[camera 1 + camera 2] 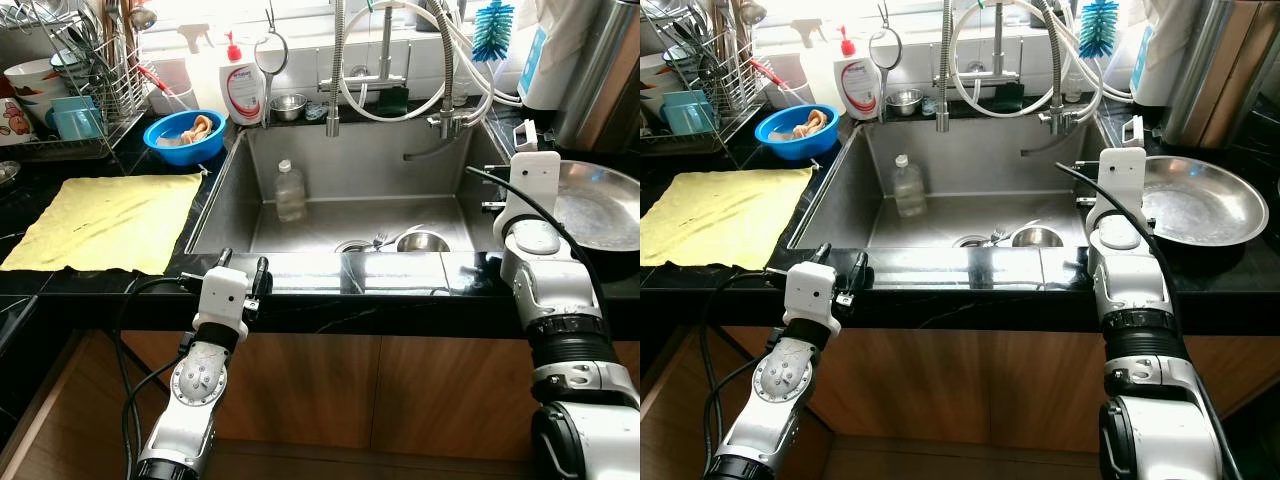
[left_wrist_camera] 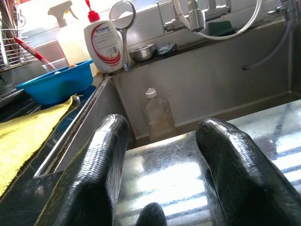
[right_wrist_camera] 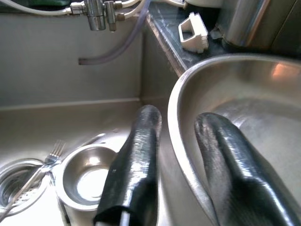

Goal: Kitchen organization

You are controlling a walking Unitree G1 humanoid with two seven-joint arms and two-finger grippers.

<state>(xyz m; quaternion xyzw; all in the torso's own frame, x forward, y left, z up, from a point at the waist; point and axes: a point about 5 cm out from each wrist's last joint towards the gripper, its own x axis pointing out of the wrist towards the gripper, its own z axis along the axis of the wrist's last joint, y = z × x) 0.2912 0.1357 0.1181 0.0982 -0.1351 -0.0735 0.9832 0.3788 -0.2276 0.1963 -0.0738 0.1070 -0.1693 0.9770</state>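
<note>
The right gripper [image 3: 176, 155] straddles the steel pan's [image 3: 244, 94] rim, fingers apart; the left gripper [image 2: 162, 160] rests spread on the sink's [image 1: 300, 270] front edge.

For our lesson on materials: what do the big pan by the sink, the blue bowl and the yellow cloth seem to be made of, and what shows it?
Pan: likely stainless steel; silvery with a dull mirror sheen.
Blue bowl: probably plastic; solid bright colour, soft gloss.
Yellow cloth: woven fabric; matte, lying limp with frayed-looking edges.

bottle [image 1: 290, 190] in sink [image 1: 230, 200], cloth [image 1: 110, 220] left
</note>
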